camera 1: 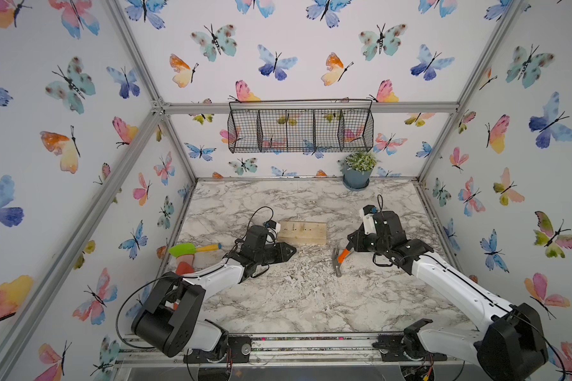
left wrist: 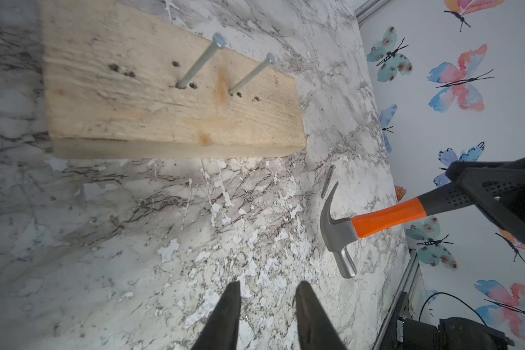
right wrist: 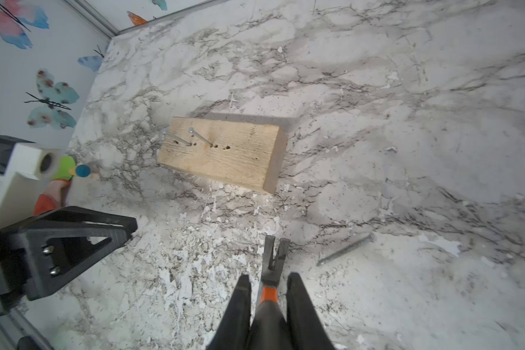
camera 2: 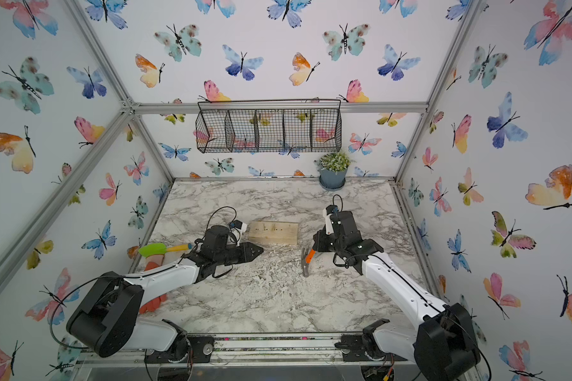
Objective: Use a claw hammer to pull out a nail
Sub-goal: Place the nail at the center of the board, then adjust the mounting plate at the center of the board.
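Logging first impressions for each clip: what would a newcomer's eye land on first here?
Most likely the claw hammer with its bright orange neck, held by the handle in the right hand, head down near the marble table. Next, the wooden block at the table's middle with two nails sticking out of its top, and a loose nail lying beside the hammer's claw.

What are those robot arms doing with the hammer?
The right gripper is shut on the black handle of the claw hammer, its claw pointing toward the wood block. One nail lies loose on the table beside the hammer; two more nails stick up from the block. The left gripper hovers nearby, open and empty.
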{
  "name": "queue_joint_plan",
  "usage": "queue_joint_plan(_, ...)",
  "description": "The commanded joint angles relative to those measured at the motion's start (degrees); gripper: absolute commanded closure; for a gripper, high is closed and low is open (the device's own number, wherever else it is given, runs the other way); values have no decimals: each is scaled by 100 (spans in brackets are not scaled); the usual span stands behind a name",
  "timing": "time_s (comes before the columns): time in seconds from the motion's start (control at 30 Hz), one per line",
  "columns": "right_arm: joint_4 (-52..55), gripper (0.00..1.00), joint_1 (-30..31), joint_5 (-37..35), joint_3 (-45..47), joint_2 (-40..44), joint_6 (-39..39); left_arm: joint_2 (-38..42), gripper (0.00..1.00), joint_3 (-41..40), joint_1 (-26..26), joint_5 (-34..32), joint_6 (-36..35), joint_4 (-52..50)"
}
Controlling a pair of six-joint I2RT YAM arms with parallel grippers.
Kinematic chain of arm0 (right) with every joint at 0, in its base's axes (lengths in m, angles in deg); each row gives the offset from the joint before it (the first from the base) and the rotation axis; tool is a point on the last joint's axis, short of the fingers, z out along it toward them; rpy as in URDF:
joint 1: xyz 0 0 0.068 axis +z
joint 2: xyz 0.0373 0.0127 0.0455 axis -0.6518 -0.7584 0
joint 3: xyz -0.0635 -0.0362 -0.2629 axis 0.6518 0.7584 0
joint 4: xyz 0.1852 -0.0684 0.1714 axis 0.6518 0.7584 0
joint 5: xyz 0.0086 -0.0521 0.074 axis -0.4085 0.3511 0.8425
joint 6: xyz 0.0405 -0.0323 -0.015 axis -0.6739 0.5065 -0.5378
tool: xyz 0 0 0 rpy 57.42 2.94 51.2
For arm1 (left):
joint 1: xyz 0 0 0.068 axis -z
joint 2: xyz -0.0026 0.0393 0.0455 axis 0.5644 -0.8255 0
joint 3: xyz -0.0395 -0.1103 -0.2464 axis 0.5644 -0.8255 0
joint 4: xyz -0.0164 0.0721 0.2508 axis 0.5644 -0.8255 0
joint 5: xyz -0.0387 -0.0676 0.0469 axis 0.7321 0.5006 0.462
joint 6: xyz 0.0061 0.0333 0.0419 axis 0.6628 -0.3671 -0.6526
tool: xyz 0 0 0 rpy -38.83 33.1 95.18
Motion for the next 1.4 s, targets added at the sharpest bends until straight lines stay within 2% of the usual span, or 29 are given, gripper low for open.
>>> queue_joint_plan(0.0,-594,97,9,426,-238,135,-192,84,67,24,17,17,-128,-77)
queue_joint_plan(0.07,-616,97,14,375,-270,199,-119,180,66,39,12,-101,-140,-128)
queue_joint_plan(0.17,-415,97,9,190,-379,206,54,346,59,201,-22,-655,-224,-471)
queue_joint_plan(0.3,78,97,9,-99,-561,181,120,203,55,652,-46,-877,-602,-975)
queue_joint_plan(0.43,269,97,12,-240,-680,337,110,151,52,768,-68,-1429,-599,-1217)
queue_joint_plan(0.57,312,97,9,-149,-770,394,191,75,50,921,-445,-1809,-401,-1352)
queue_joint_plan(0.8,64,97,10,300,-780,269,124,-1206,49,2327,-994,-1980,-511,-1955)
queue_joint_plan(1.0,-88,97,10,438,-739,279,93,-2565,50,3669,-1052,-1993,-696,-2332)
queue_joint_plan(1.37,-201,97,9,431,-618,342,114,-4018,52,5062,-1026,-1793,-992,-2705)
